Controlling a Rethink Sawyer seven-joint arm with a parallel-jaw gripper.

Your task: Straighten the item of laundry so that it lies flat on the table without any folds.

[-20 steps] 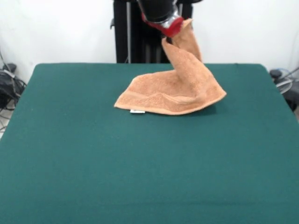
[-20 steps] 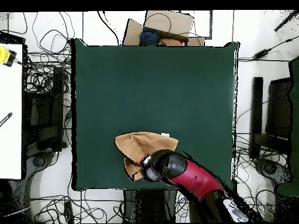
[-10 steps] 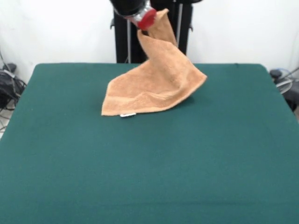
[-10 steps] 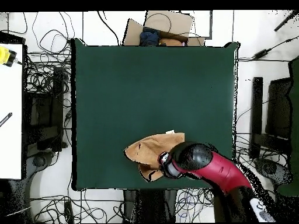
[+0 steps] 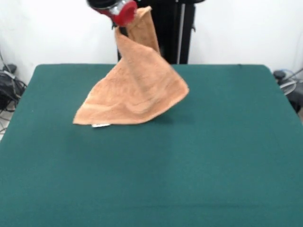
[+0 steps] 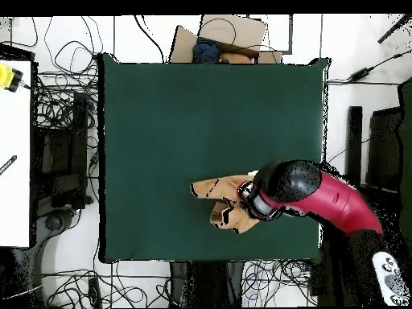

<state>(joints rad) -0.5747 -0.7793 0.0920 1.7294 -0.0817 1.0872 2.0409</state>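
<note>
Orange-tan towel (image 5: 132, 90), corner clamped in fingers (image 5: 124, 19), dragged sideways since a second ago; lower edge trails on table (image 5: 189, 179), partly unfolding.

You are looking at a robotics lab: a green felt-topped table (image 6: 161, 121) stands on a pale floor strewn with tangled black cables (image 6: 60, 96). Dark equipment racks (image 6: 366, 165) flank it, a white bench (image 6: 14, 161) sits to one side, and a plain white wall (image 5: 246, 28) backs the scene.
</note>
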